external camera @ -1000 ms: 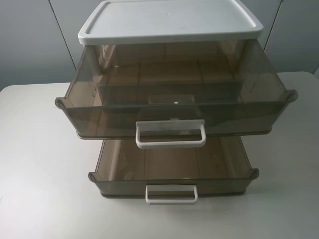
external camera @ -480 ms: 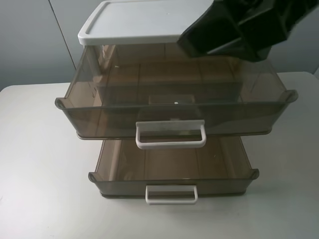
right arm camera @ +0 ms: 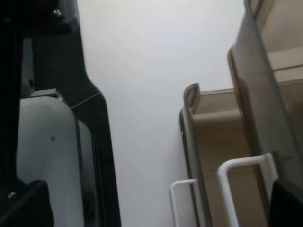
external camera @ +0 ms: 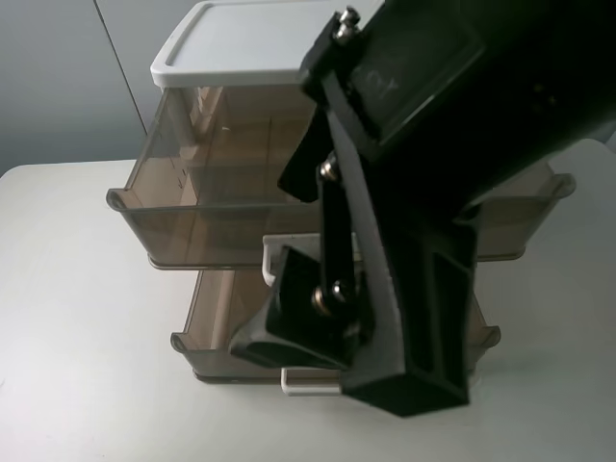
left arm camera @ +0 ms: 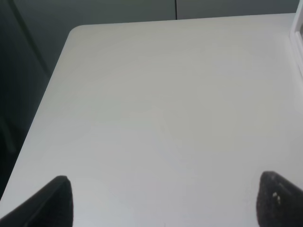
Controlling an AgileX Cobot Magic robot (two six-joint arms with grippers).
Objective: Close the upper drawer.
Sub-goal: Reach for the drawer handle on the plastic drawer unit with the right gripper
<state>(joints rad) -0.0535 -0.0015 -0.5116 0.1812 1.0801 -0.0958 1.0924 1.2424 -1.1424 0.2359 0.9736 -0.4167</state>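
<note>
The upper drawer [external camera: 192, 207] is smoky-brown, deep and pulled out under the cabinet's white top [external camera: 241, 43]. Only a corner of its wide white handle [external camera: 272, 252] shows in the exterior high view. My right arm hangs close to that camera and hides the drawer's middle and right. My right gripper [external camera: 346, 361] is open and empty. The right wrist view shows the upper drawer [right arm camera: 265, 94] and its handle [right arm camera: 244, 184] off the gripper [right arm camera: 156, 208], not touched. My left gripper [left arm camera: 165, 208] is open over bare table, away from the drawers.
A shallower brown lower drawer [external camera: 207, 332] is also pulled out below, with a narrower white handle [external camera: 303, 383]; it also shows in the right wrist view [right arm camera: 191, 123]. The white table [external camera: 77, 318] lies around the cabinet. A white cabinet edge [left arm camera: 298, 38] shows in the left wrist view.
My right arm has swung in from the upper right and down in front of the drawers, now hiding much of them. Both drawers stay where they were.
</note>
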